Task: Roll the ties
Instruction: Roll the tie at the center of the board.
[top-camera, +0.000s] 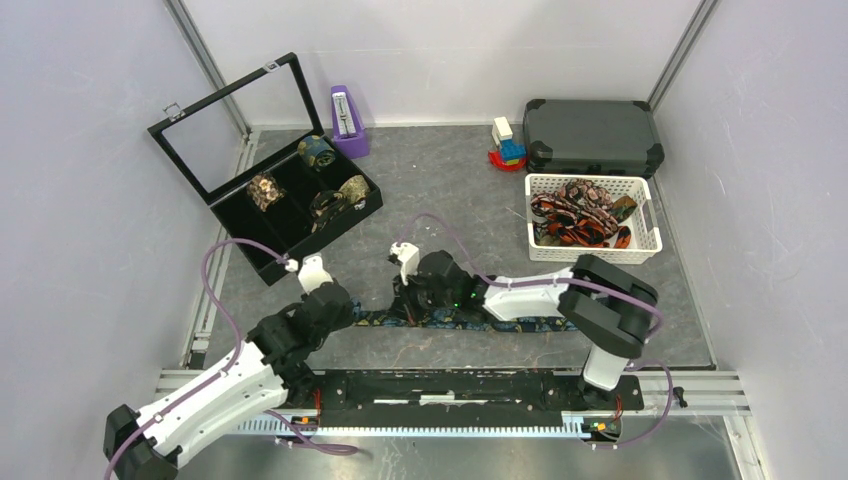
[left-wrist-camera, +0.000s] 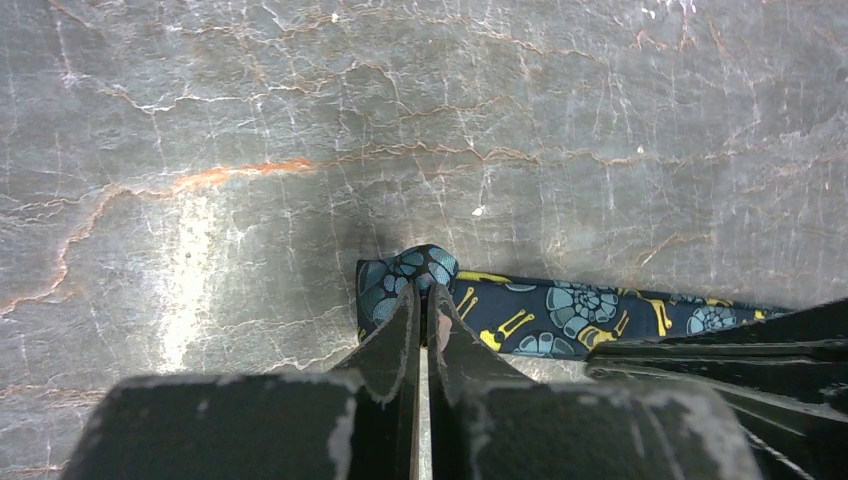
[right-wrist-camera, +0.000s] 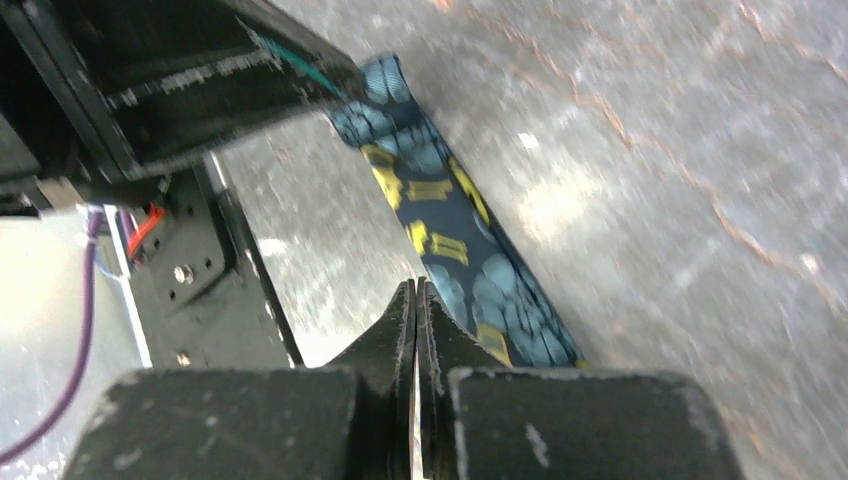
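A dark navy tie (top-camera: 500, 322) with a blue and gold pattern lies flat along the front of the mat. My left gripper (top-camera: 352, 313) is at its left end. In the left wrist view the fingers (left-wrist-camera: 400, 320) are shut, and the tie's end (left-wrist-camera: 420, 268) is humped up at their tips. My right gripper (top-camera: 406, 303) is a short way along the tie to the right. In the right wrist view it (right-wrist-camera: 415, 288) is shut, tips at the near edge of the tie (right-wrist-camera: 450, 230). No fabric shows between the tips.
An open black display box (top-camera: 262, 210) at the back left holds several rolled ties. A white basket (top-camera: 592, 212) at the right holds loose ties. Behind it are a dark case (top-camera: 592, 135) and toy blocks (top-camera: 506, 143). A purple metronome (top-camera: 347, 122) stands at the back.
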